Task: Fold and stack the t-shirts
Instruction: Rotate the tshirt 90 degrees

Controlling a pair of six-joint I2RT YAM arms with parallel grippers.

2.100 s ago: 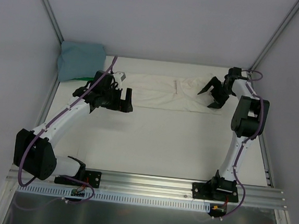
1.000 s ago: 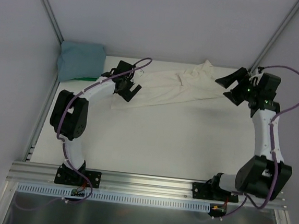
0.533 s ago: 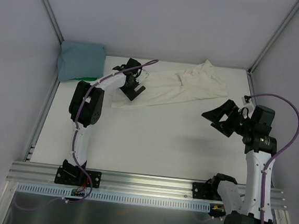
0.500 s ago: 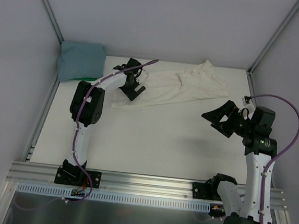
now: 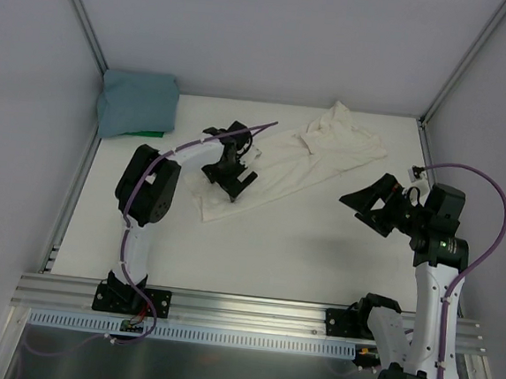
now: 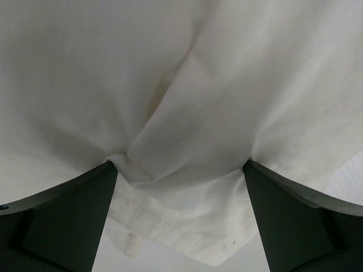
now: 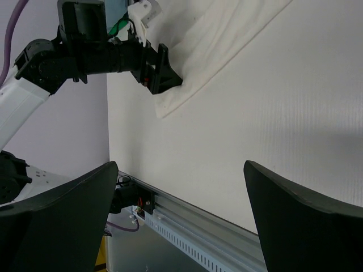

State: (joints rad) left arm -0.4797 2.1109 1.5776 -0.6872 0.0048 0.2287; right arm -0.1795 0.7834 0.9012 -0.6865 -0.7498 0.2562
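The off-white cream t-shirt [image 5: 318, 155] lies crumpled in a slanted band across the far middle of the table. My left gripper [image 5: 230, 180] presses down on its near-left end, jaws open. In the left wrist view my left gripper [image 6: 180, 170] has the cream t-shirt [image 6: 187, 113] bunched between its spread fingers [image 6: 62, 221], and a hemmed corner [image 6: 187, 232] lies below them. The teal-blue t-shirt [image 5: 136, 104] sits folded in the far-left corner. My right gripper [image 5: 371, 204] hovers open and empty over bare table, to the right of and nearer than the cream t-shirt [image 7: 215, 45].
A green object [image 5: 143, 133] peeks out under the teal-blue t-shirt. Grey walls and metal posts [image 5: 81, 24] close in the table on the left, the right and the far side. An aluminium rail [image 5: 251, 318] with both arm bases runs along the near edge.
My left gripper has dragged the cream t-shirt's left end toward the near side, so the cloth now slants and bunches. My right gripper left the shirt's right end and swung nearer.
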